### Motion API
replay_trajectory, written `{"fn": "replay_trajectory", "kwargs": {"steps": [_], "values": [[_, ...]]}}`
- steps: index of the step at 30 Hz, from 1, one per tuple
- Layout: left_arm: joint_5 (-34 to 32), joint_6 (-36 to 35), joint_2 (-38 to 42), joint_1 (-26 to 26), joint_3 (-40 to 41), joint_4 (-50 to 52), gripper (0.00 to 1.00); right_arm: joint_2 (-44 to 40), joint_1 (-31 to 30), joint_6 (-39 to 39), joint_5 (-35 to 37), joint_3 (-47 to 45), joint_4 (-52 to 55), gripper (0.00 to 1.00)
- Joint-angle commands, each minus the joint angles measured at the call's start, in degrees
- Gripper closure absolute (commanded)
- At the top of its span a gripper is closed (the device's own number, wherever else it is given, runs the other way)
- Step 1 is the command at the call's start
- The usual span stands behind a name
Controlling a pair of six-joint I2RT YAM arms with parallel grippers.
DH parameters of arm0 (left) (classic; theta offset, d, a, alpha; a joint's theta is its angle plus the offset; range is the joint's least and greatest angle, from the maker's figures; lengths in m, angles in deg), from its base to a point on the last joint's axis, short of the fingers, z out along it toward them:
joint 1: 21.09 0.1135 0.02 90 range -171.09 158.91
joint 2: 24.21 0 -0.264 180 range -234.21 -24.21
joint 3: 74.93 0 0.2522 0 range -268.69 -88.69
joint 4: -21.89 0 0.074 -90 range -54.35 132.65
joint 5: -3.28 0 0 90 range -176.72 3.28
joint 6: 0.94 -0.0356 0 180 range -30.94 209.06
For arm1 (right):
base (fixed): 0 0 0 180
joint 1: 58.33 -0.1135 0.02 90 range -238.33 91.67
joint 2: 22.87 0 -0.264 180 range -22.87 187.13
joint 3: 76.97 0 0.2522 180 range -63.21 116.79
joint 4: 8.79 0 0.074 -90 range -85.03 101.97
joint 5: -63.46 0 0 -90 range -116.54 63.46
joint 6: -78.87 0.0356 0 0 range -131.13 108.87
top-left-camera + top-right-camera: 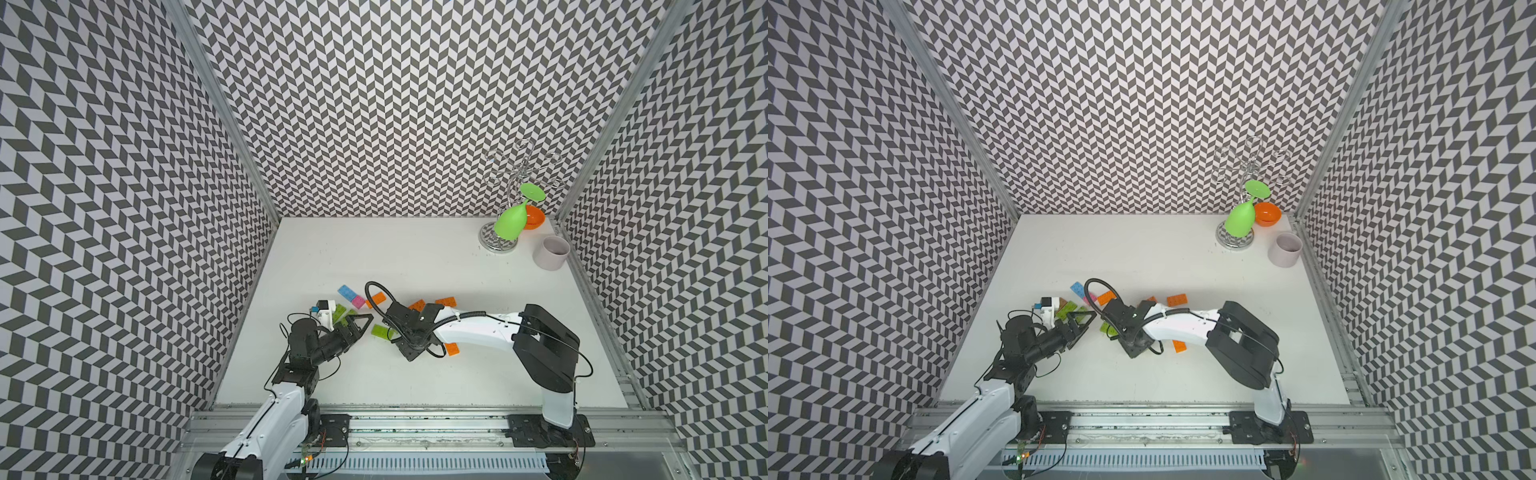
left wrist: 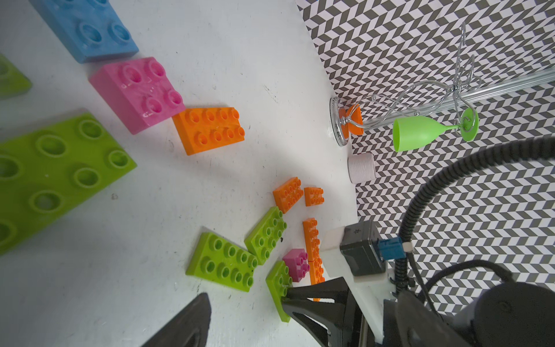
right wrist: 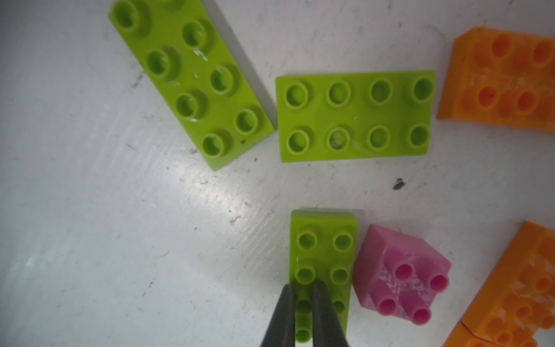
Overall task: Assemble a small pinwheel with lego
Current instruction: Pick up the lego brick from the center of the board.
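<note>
Nearest my lens, the right gripper stood with its jaws almost together, pinching one row of studs on a lime brick that lay flat on the table. I saw a glossy brick, two studs wide, each stud hollow. A taller pink cube with four studs sat just beside it, and two more lime plates, two-by-four, lay near. In a top view the lego sat mid-table: a blue brick at 10 o'clock from the right wrist, an orange brick at 4 o'clock. The left gripper hovered at 9 o'clock, jaws spread wide, holding nothing.
</note>
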Motion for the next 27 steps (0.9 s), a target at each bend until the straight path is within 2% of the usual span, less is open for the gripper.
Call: {"fn": "replay_trajectory", "kwargs": {"steps": [1,12,17,20,27], "values": [[0.3,-1.7,1.0,0.4,0.2,1.3,0.05,2.3,-0.6,0.9,-2.0,-1.1,1.8,0.88],[-2.9,-5.4,4.7,0.7,-3.1,9.1,0.05,-6.0,-1.2,1.9,-7.1,1.4,-0.6,0.88],[-6.0,-9.0,4.1,-0.7,-6.9,11.9,0.05,-11.4,0.5,3.5,-4.4,-0.4,0.7,0.88],[-11.0,-10.2,0.4,-6.0,-10.3,12.2,0.05,-14.9,4.2,3.4,-2.8,-4.1,1.6,0.88],[-24.1,-11.0,-14.1,-26.7,-18.8,8.3,0.04,-19.6,14.3,0.1,-2.9,-11.8,1.6,0.88]]}}
